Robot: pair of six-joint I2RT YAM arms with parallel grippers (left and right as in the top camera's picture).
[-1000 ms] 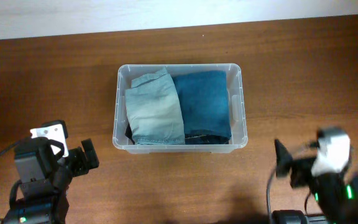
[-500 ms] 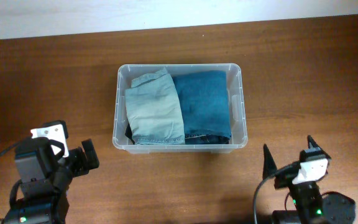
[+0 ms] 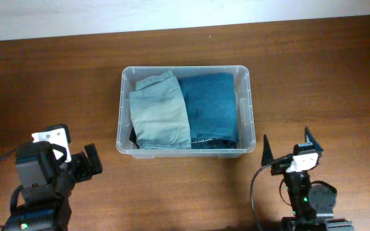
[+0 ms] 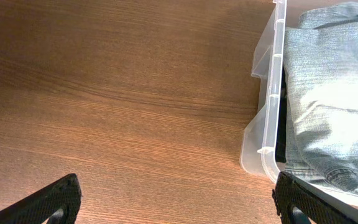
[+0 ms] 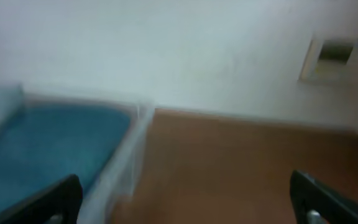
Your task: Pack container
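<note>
Black arms (image 3: 40, 183) with white blocks (image 3: 50, 136) and black cables (image 3: 255, 192) end in the black-fingered left hand (image 3: 92, 160) and right hand (image 3: 288, 146).

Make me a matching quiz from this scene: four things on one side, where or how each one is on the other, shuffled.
1. container
2. pale green garment
3. blue denim garment
4. left gripper

A. right side of the container
B. open, holding nothing
C. clear plastic, holds both garments
D. left side of the container

Pairs: 1-C, 2-D, 3-A, 4-B
</note>
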